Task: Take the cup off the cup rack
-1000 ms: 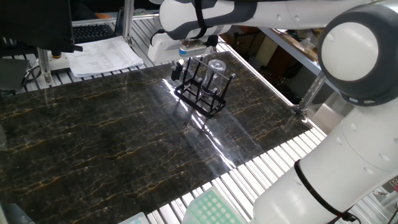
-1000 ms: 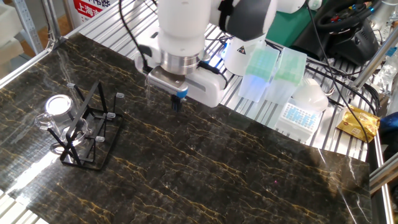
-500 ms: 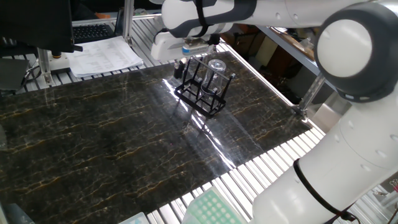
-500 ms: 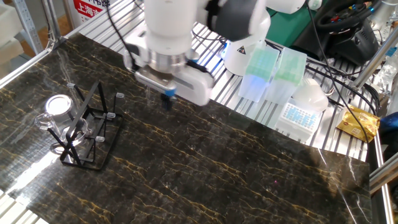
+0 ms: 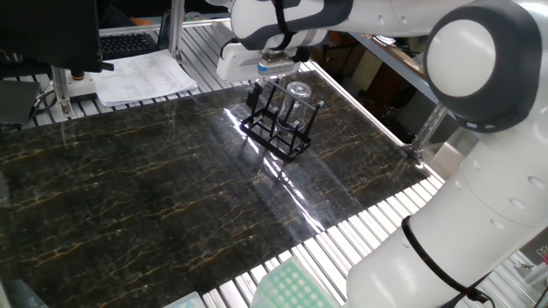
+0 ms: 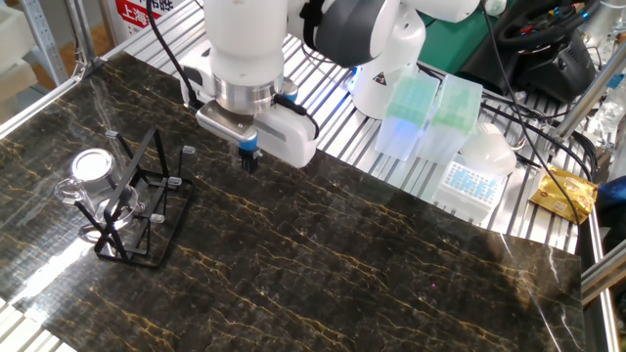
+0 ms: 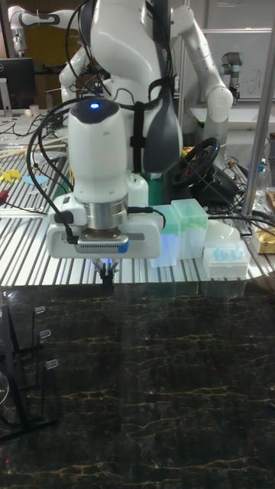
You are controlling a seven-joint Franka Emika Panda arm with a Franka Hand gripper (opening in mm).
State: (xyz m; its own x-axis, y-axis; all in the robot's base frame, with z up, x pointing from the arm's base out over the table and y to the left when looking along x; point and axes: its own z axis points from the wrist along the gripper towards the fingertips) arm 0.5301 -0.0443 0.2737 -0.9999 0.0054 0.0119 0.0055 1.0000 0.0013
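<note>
The clear glass cup (image 6: 90,168) sits on the black wire cup rack (image 6: 140,213) near the left end of the dark marble table; in one fixed view the cup (image 5: 297,97) stands on the far side of the rack (image 5: 277,128). My gripper (image 6: 248,161) hangs above the table to the right of the rack, apart from it, its fingers pressed together and holding nothing. From the other side, the gripper (image 5: 256,88) is just left of the rack's pegs. The tall fixed view has the gripper (image 7: 107,284) mid-frame and the rack (image 7: 29,367) cut off at the left edge.
Green tip boxes (image 6: 421,106), a white box (image 6: 471,180) and a yellow packet (image 6: 565,192) lie on the slatted bench behind the table. Papers (image 5: 144,77) lie past the far-left corner. From the other side, one of these green boxes (image 5: 289,289) sits at the near edge.
The gripper has travelled sideways over the table toward the rack, still shut. Cup and rack have not moved.
</note>
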